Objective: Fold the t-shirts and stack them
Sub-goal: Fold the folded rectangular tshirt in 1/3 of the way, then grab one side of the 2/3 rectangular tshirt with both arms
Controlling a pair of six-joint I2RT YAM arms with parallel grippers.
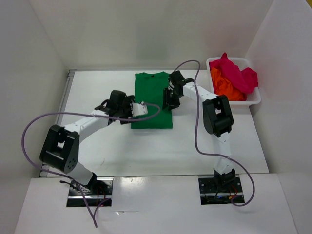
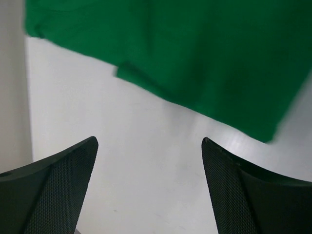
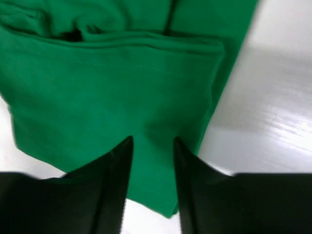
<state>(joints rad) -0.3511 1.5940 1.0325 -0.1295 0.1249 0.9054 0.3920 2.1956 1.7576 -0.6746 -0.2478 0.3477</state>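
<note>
Risk check, top view first: green cloth t-shirt lies folded into a narrow rectangle at mid-back of the white desk, flat, in neither grip. Left gripper sits at its left edge near the front corner, and right gripper sits at its right edge, further back. Orange cloth t-shirt and magenta-red cloth t-shirt are heaped in the white plastic mesh basket at back right, not yet folded. Likely trouble: both arms crowd one small garment, so a careless pull-away could drag a hem and undo the fold. Left arm's purple cable loops over the cloth and could catch it.

Left wrist view: fingers are spread wide over bare desk with nothing between them. Shirt lies ahead, apart from the tips. Small flap pokes out of the near edge, so the fold is uneven and a stack on it may sit crooked. A low forward sweep would shove that edge and ruck it.

Right wrist view: fingers stand a narrow gap apart, right above the cloth. No fabric shows pinched; cannot tell whether the tips touch it. Folded layers near the top look loose. If a tip snags on lifting, the top layer peels up and the fold opens. Closing here would likely grab one layer only.
</note>
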